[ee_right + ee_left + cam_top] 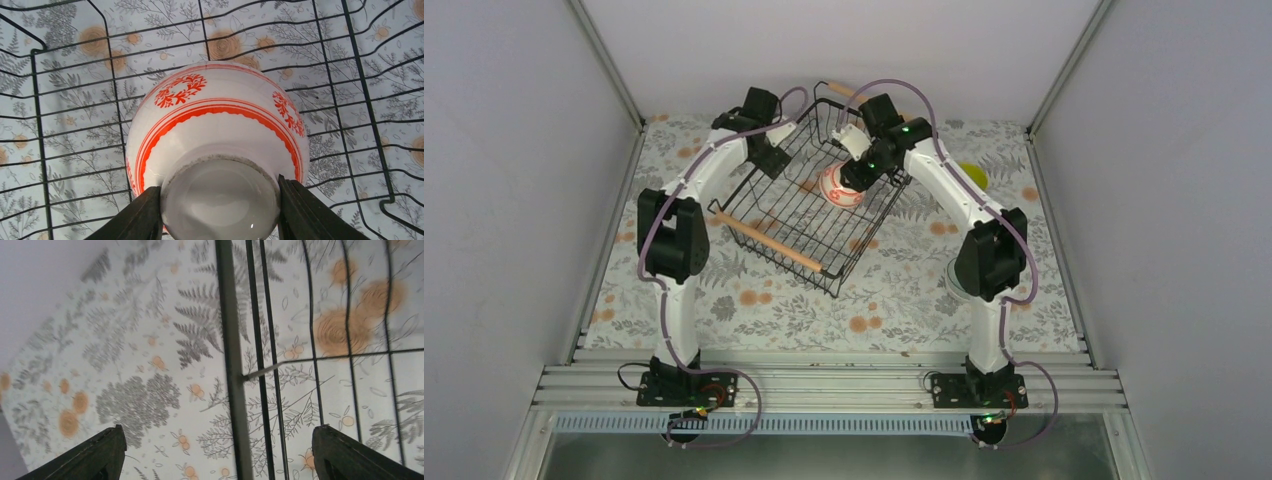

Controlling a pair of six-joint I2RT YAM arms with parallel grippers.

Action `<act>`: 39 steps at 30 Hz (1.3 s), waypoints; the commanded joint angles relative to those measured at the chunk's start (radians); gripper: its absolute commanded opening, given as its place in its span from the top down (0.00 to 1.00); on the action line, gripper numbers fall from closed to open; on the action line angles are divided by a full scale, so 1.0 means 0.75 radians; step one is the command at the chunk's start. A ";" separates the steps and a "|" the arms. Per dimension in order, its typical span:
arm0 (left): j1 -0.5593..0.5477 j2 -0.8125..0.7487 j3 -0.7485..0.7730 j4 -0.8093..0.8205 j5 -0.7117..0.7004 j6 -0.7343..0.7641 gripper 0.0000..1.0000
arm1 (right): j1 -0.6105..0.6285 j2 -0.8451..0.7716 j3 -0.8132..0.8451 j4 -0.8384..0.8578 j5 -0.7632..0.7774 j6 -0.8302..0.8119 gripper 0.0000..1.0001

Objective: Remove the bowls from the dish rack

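The dish rack (796,215) is a black wire basket with wooden rod handles, standing askew on the flowered tablecloth. Inside it a white bowl with red-orange patterns (215,115) is turned bottom up. My right gripper (220,210) is shut on its foot ring, one finger on each side. From above, that bowl (836,187) shows under the right gripper (856,180) near the rack's right side. My left gripper (220,440) is open wide and holds nothing. It straddles the rack's rim wire (227,340), at the rack's far left edge (771,158). A yellow-green bowl (973,176) sits outside the rack, behind the right arm.
A pale round thing (952,283) lies partly hidden under the right arm's elbow. White walls enclose the table on three sides. The flowered cloth (754,300) lies in front of the rack. The arm bases stand at the near edge.
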 commanded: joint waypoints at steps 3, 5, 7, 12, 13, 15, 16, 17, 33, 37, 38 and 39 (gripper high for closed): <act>0.013 -0.085 0.297 -0.189 0.122 0.030 0.06 | -0.008 -0.072 0.032 0.095 -0.077 0.034 0.68; 0.012 -0.084 0.397 -0.263 0.156 0.029 0.06 | -0.018 -0.092 0.023 0.110 -0.078 0.034 0.68; 0.012 -0.085 0.486 -0.326 0.188 0.028 0.06 | -0.028 -0.109 0.027 0.111 -0.079 0.032 0.68; 0.020 -0.059 0.699 -0.505 0.473 0.035 0.05 | -0.062 -0.195 0.002 0.134 -0.134 0.032 0.68; 0.023 -0.043 0.736 -0.543 0.547 0.042 0.05 | -0.067 -0.217 -0.013 0.148 -0.141 0.031 0.68; 0.027 -0.011 0.790 -0.599 0.657 0.040 0.06 | -0.077 -0.258 -0.035 0.164 -0.142 0.027 0.68; 0.032 0.005 0.806 -0.617 0.713 0.035 0.07 | -0.083 -0.276 -0.042 0.165 -0.144 0.026 0.68; 0.037 0.023 0.818 -0.632 0.766 0.032 0.07 | -0.090 -0.293 -0.046 0.168 -0.145 0.025 0.68; 0.060 0.208 0.838 -0.736 1.627 0.113 0.13 | -0.162 -0.359 -0.053 0.182 -0.186 0.032 0.67; 0.071 0.219 0.806 -0.736 1.851 0.134 0.13 | -0.176 -0.360 -0.050 0.184 -0.200 0.032 0.67; 0.069 0.228 0.802 -0.736 1.883 0.133 0.13 | -0.180 -0.363 -0.052 0.184 -0.206 0.034 0.67; 0.067 0.248 0.804 -0.736 1.908 0.129 0.13 | -0.183 -0.364 -0.052 0.184 -0.210 0.034 0.67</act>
